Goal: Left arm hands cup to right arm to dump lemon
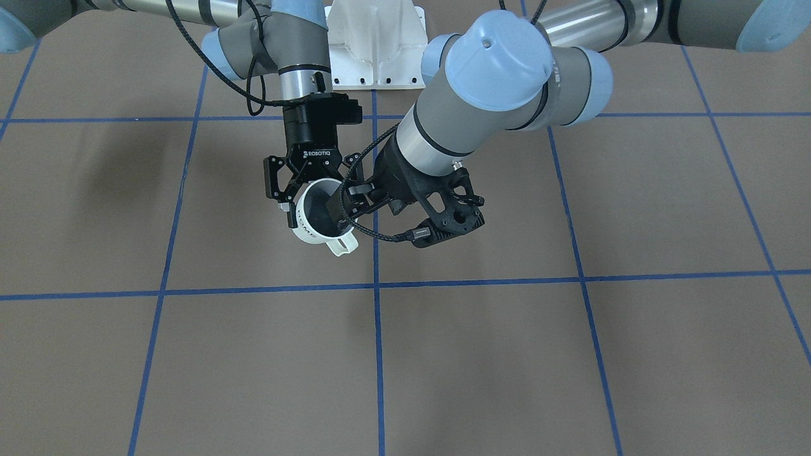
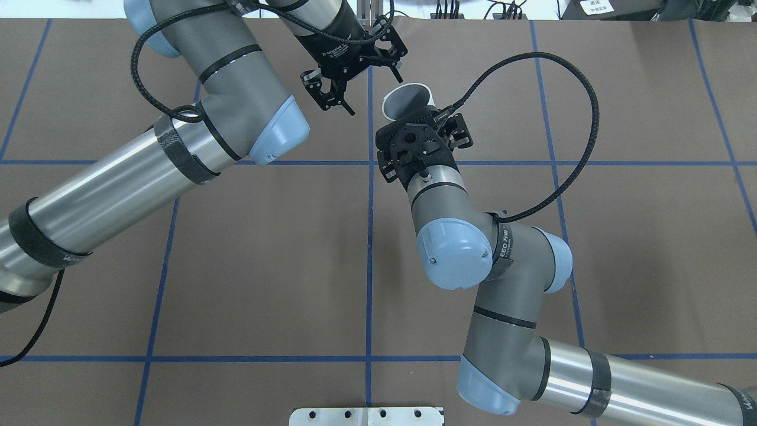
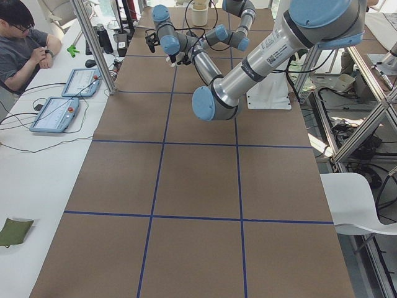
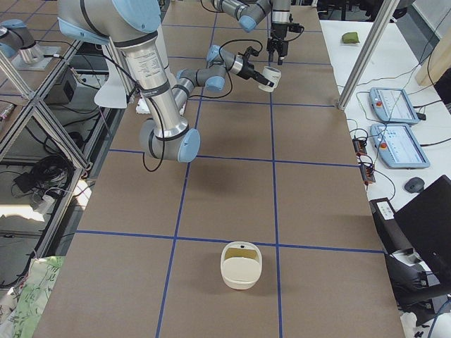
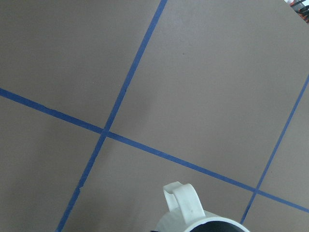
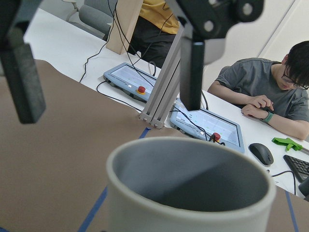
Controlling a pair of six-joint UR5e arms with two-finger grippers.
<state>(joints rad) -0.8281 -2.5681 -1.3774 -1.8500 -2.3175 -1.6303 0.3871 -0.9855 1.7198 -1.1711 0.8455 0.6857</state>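
The cream-white cup (image 1: 305,229) is held off the table, mouth tilted up, handle (image 1: 342,246) towards the operators' side. My right gripper (image 1: 313,201) is shut on its body, reaching out from the robot's side; the cup's mouth (image 2: 408,97) shows just past that wrist. My left gripper (image 2: 375,93) is open, points down beside and above the cup, and its fingers (image 6: 24,82) hang clear of the rim. The left wrist view shows the handle and part of the rim. The cup's grey inside (image 6: 193,174) shows no lemon; it is hidden.
A cream container (image 4: 241,265) with a handle stands on the brown table (image 1: 507,354) far out at the robot's right end. Tablets (image 6: 207,125) and seated operators line the white side bench. The white robot base (image 1: 374,44) is close behind both wrists.
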